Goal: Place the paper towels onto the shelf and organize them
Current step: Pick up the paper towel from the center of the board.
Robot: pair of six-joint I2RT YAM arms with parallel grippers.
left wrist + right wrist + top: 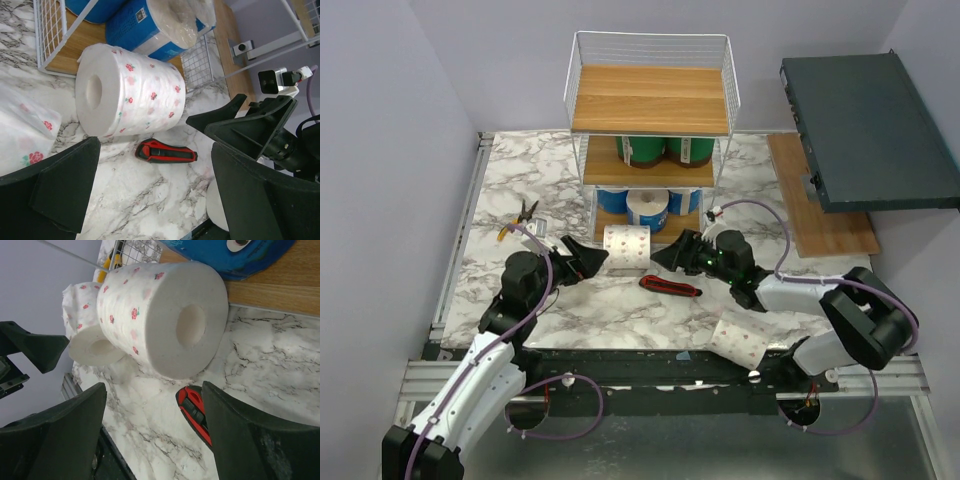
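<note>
Before the shelf [650, 100], the dotted roll [626, 248] lies, axis left-right, between left tool [588, 256] and right tool [670, 252] (both gaping).

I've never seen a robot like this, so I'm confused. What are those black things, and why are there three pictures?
Two robot arms sit at a marble table. One picture looks down from above; the other two come from a camera on each wrist, showing that arm's black fingers. The left gripper and right gripper are open, either side of a flowery paper towel roll before the shelf. Nothing is held. Green rolls and blue rolls sit on the shelf. A red knife, pliers and another flowery roll lie on the table.
</note>
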